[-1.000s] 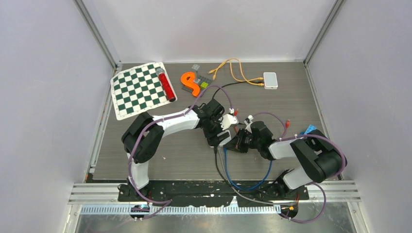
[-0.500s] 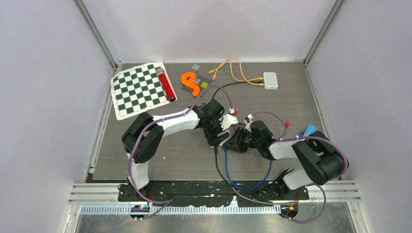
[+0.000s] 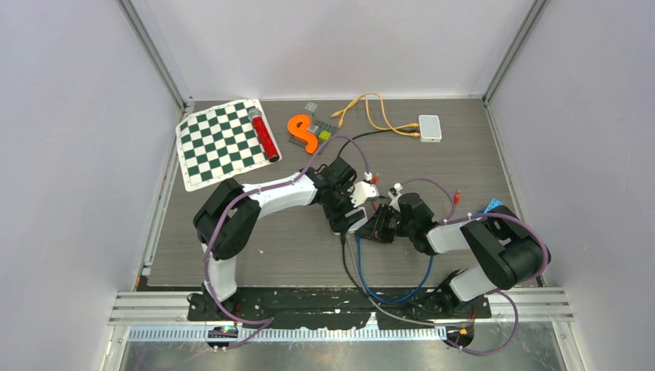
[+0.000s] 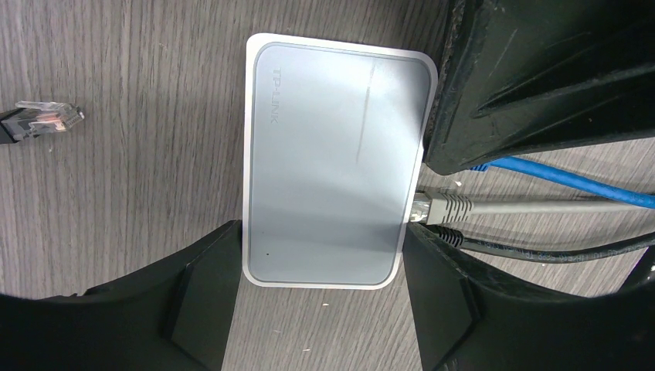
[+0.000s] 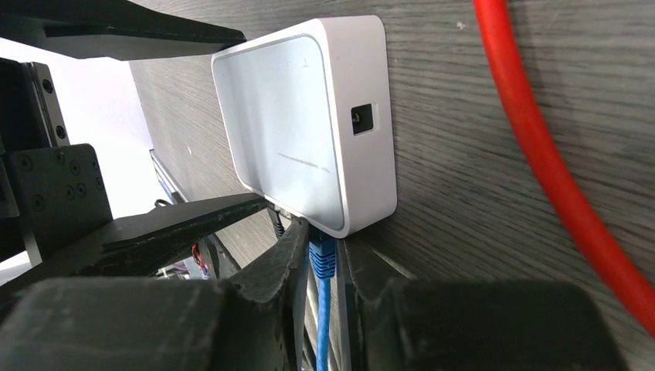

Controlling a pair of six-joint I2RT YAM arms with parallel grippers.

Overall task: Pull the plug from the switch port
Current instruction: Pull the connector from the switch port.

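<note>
Within the right pincer (image 5: 323,253) sits blue plug (image 5: 321,261)

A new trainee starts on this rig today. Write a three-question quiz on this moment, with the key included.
1. True or false: every plug is already out of the switch.
2. What is the left gripper clamped on? A) the chessboard B) the switch C) the red tube
3. Fill in: the right gripper has its fingers on either side of the ___ plug.
Key: 1 false; 2 B; 3 blue, the blue plug still seated in its port.
</note>
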